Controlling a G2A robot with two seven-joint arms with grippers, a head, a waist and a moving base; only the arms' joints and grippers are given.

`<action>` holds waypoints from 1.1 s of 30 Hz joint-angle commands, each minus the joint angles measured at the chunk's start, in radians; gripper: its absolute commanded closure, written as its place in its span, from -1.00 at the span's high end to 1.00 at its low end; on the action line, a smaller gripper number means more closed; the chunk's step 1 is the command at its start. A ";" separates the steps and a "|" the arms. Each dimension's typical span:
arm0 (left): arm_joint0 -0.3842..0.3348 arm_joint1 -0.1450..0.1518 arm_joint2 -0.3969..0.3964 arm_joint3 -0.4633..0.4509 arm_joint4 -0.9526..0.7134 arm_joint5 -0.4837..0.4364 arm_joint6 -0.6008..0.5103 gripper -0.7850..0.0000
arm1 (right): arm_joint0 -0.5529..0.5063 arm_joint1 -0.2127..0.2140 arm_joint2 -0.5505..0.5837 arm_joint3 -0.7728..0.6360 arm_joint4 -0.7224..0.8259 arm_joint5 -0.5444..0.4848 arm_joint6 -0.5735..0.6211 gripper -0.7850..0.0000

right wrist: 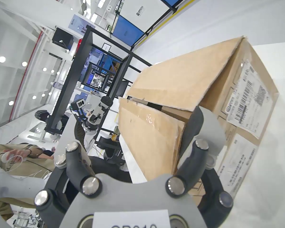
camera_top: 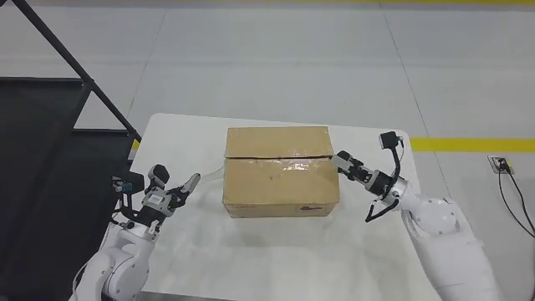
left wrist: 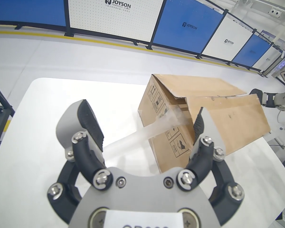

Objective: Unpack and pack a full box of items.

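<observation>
Left gripper [camera_top: 177, 178], nearest, jaws apart, near the box's left end; a clear tape strip [left wrist: 137, 134] trails from the seam toward it. Cardboard box [camera_top: 280, 180], mid-table [camera_top: 251, 251], flaps down, seam slightly parted. Right gripper [camera_top: 343, 164], jaws apart, at the right end. Judged: opening barely begun; unpacking and repacking remain.

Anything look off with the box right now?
Yes. A loose strip of clear tape trails off the box toward the open left gripper, and the top flaps sit uneven, with a gap at the seam.
</observation>
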 commanded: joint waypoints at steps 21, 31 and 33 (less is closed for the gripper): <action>0.041 0.023 -0.025 -0.051 0.020 -0.342 -0.120 1.00 | -0.239 0.136 0.063 -0.353 0.221 -0.080 0.420 1.00; 0.058 0.043 -0.009 -0.011 0.145 -0.474 -0.229 1.00 | -0.191 0.146 -0.029 -0.277 0.134 0.101 0.327 1.00; 0.053 0.043 0.002 0.001 0.165 -0.464 -0.228 1.00 | -0.164 0.139 -0.050 -0.263 0.170 0.170 0.278 1.00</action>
